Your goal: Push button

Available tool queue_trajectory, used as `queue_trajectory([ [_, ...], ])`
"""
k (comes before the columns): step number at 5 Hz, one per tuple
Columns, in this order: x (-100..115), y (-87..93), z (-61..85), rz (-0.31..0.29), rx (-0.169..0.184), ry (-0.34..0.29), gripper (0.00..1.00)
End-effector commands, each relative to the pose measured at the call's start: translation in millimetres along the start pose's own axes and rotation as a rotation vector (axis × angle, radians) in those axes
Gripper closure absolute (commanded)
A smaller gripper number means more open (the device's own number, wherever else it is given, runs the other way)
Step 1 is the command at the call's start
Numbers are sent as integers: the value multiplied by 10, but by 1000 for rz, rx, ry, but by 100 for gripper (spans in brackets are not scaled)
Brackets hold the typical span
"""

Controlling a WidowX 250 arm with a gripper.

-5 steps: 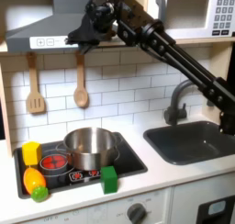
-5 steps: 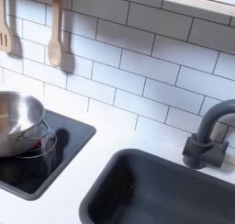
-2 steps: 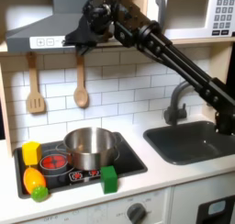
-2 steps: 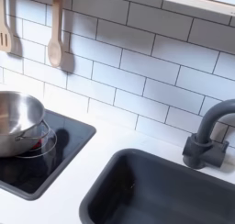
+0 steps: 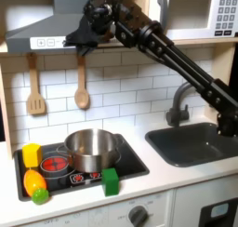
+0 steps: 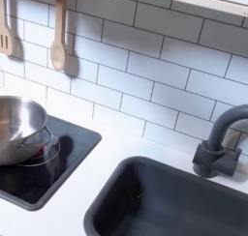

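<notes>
1. In the first exterior view, your arm (image 5: pixel 177 59) reaches up from the first exterior view's right to the range hood (image 5: pixel 42 31), and the tool (image 5: pixel 72 40) sits at the hood's front panel.
2. The buttons (image 5: pixel 46 43) are a small row on that panel, just to the first exterior view's left of the tool; you cannot tell whether the tool touches one.
3. The tool is dark against the hood, so you cannot tell whether it is spread or pressed together.
4. Below, a steel pot (image 5: pixel 90 149) stands on the stove (image 5: pixel 130 161), with a green block (image 5: pixel 111 181) at the front edge.
5. In both exterior views a wooden spoon (image 6: pixel 58 42) hangs on the tiled wall, and the sink (image 6: pixel 174 206) is sunk in the white bench (image 6: pixel 68 206).
</notes>
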State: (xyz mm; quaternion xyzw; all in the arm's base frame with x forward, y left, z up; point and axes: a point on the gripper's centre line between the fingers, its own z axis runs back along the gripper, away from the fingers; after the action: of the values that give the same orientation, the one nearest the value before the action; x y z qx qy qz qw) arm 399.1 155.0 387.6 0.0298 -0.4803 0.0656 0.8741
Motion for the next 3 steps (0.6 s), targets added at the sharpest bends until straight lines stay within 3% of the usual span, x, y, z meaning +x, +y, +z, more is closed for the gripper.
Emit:
queue_trajectory([
  [1,6,-8,63,-3,-8,-10,100],
  [3,-42,-3,144,-14,3,-15,100],
])
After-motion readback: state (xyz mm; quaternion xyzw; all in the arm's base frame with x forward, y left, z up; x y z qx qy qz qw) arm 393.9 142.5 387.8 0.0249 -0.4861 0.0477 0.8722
